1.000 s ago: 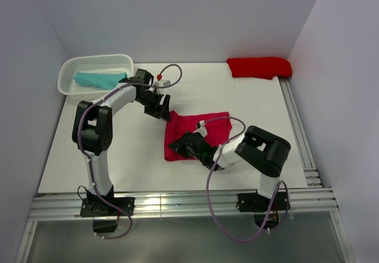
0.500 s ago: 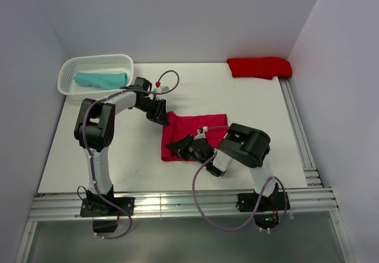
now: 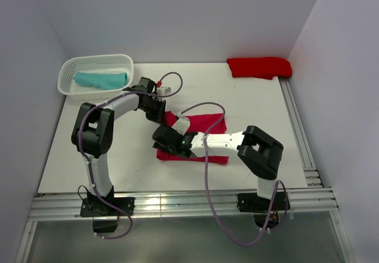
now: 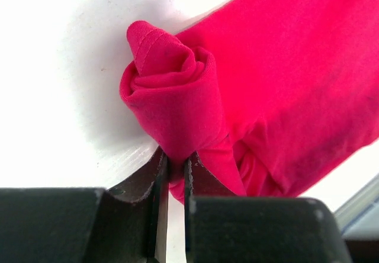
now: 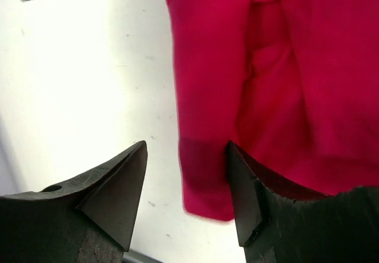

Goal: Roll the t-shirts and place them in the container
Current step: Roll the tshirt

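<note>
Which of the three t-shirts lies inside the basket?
The teal t-shirt, in the white basket at the far left; the crimson t-shirt and the scarlet t-shirt lie on the table.

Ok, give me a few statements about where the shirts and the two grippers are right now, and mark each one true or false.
1. The teal t-shirt lies in the white basket. True.
2. The left gripper is open, clear of any cloth. False: it is shut on the rolled end of the crimson t-shirt.
3. The scarlet t-shirt lies at the near left corner of the table. False: it lies at the far right corner.
4. The right gripper is open over the crimson t-shirt's edge. True.
</note>
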You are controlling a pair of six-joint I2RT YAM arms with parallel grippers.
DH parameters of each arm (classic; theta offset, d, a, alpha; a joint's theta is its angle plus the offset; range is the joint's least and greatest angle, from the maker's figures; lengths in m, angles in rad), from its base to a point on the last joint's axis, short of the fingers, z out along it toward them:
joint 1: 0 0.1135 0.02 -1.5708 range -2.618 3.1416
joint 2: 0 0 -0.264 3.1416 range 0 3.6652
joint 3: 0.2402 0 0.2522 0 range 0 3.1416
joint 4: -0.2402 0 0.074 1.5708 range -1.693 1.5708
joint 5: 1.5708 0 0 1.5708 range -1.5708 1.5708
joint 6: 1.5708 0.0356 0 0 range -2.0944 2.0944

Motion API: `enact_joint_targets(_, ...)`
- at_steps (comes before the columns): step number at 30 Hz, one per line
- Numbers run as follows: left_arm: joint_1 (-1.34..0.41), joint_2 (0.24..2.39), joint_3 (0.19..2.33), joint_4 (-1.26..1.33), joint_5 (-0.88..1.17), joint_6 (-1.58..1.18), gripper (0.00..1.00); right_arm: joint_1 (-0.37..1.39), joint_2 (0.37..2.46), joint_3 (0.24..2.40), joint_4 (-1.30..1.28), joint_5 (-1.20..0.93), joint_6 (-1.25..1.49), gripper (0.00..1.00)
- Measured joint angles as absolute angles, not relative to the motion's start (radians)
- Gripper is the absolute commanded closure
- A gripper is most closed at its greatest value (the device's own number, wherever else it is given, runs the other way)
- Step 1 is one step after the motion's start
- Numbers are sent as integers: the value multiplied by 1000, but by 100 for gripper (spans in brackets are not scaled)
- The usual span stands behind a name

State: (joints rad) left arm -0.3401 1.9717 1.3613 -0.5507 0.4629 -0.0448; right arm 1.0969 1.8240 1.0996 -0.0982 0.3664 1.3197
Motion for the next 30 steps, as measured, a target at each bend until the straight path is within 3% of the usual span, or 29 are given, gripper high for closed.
enact_joint_targets(7, -389, 1949, 1361, -558, 352, -43, 96, 1155, 1940, 1500, -603, 527, 1262, 36)
enact_joint_targets(12, -400, 1947, 1362, -561, 327, -42, 95, 1165, 2025, 1652, -775, 599, 1230, 42)
enact_joint_targets(19, -410, 1947, 1370, -572, 309, -43, 94, 1165, 2102, 1684, -816, 647, 1176, 48)
enact_joint_targets(30, -418, 1947, 1377, -585, 293, -46, 94, 1174, 2151, 1719, -845, 672, 1164, 47)
